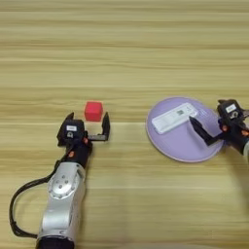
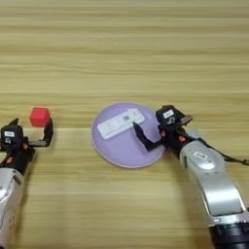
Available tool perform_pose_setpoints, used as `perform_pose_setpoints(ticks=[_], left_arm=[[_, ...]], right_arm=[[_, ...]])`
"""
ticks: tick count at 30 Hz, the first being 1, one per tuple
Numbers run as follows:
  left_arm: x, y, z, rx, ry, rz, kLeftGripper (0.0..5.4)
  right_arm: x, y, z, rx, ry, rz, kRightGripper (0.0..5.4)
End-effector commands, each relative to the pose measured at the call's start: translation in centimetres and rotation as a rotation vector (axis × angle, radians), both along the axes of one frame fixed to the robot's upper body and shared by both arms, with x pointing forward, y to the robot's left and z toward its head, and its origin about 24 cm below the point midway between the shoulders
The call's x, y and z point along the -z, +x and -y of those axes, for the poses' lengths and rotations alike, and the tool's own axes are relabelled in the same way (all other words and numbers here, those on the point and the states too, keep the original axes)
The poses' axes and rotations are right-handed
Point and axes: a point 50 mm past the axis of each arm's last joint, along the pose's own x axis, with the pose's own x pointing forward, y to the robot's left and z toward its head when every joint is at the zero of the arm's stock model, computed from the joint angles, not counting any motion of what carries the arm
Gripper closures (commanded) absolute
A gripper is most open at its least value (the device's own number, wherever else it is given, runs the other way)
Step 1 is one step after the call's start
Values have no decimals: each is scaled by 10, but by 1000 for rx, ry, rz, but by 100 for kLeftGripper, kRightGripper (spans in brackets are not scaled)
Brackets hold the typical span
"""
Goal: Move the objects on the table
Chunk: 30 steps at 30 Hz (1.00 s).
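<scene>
Risk as I judged it lay at the red cube (image 1: 93, 111): it sat just beyond my left claw (image 1: 87, 127), fingers apart, and a careless advance would shove it away. My right claw (image 2: 146, 132), also apart, hung over the lilac plate (image 2: 121, 151) beside the white device (image 2: 120, 123), which could be knocked off. Table (image 1: 124, 48) lay open beyond.

Wooden table (image 1: 126, 44) bears red cube (image 1: 93, 111) and lilac plate (image 1: 185, 146).
</scene>
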Motion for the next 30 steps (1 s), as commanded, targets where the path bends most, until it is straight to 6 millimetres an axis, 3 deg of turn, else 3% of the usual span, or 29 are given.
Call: perform_pose_setpoints(ticks=[1, 16, 30], left_arm=[[1, -1, 0, -3, 2, -4, 0], [0, -2, 1, -5, -1, -2, 0], [0, 0, 0, -9, -2, -1, 0]], right_arm=[[2, -3, -12, -57, -21, -5, 3], [23, -11, -33, -145, -38, -93, 3], [43, -23, -62, -287, 50, -303, 3]])
